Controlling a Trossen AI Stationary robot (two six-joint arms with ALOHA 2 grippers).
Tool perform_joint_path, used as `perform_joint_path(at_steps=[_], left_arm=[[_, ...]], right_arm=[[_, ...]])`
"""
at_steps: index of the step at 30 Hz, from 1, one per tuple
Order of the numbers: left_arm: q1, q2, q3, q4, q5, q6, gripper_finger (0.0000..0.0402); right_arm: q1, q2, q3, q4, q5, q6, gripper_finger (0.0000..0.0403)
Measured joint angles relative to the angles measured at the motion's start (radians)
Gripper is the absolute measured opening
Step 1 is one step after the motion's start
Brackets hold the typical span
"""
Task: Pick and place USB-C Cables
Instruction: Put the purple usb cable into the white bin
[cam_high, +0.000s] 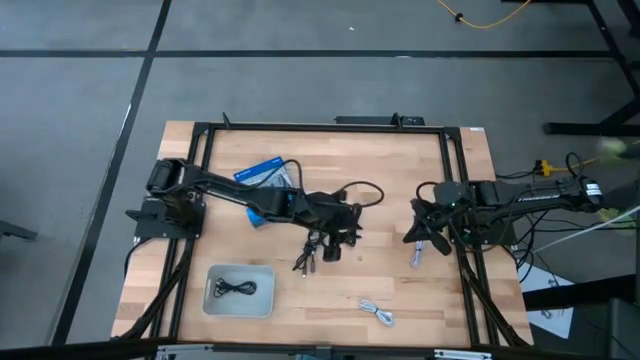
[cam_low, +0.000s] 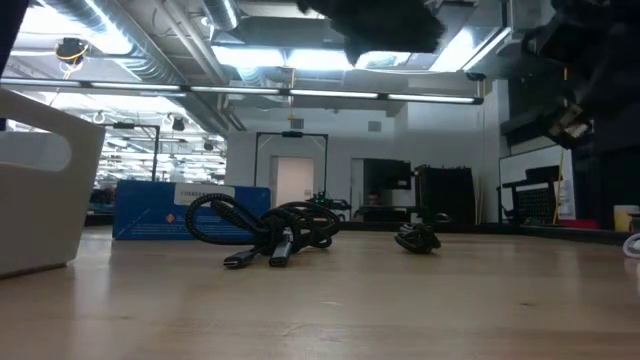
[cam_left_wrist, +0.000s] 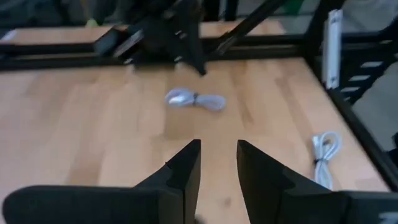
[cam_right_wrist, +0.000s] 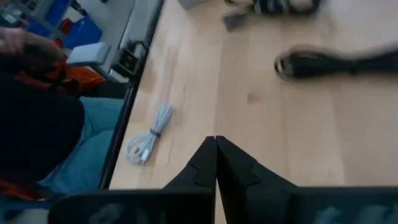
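Observation:
Two black USB-C cable bundles (cam_high: 308, 258) (cam_low: 270, 232) (cam_low: 418, 238) lie on the wooden table near its middle. One white cable (cam_high: 417, 254) (cam_left_wrist: 194, 99) lies toward the right arm, another (cam_high: 378, 313) (cam_left_wrist: 326, 152) (cam_right_wrist: 149, 140) near the front edge. A third black cable (cam_high: 238, 289) rests inside the grey tray (cam_high: 212, 300). My left gripper (cam_left_wrist: 217, 165) hovers open above the table's middle, pointing toward the right side, with nothing between its fingers. My right gripper (cam_right_wrist: 215, 155) is shut and empty, raised at the table's right side.
A blue retail box (cam_high: 262, 172) (cam_low: 190, 210) lies at the back left. The grey tray stands at the front left. Black frame bars (cam_high: 455, 180) run along the table's sides. A seated person (cam_right_wrist: 56, 124) shows beyond the table's edge.

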Motion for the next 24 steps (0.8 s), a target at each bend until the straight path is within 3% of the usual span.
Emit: perform_joint_path(at_steps=[3,11,18,24], left_arm=[[0.003,0.037,0.009,0.06,0.058,-0.001,0.0096],[-0.048,0.13,0.136,0.022,0.114,-0.021,0.0096],[-0.09,0.167,0.187,0.002,0.115,-0.02,0.0096],[-0.119,0.265,0.205,0.075,0.136,-0.149,0.0096]], right_arm=[[0.003,0.002,0.0,-0.078,0.032,0.067,0.0008],[0.055,0.003,0.0,-0.267,0.151,0.261,0.0008],[0.21,0.004,0.0,-0.257,0.152,0.374,0.0003],[0.3,0.039,0.0,-0.271,0.155,0.413,0.0003]])
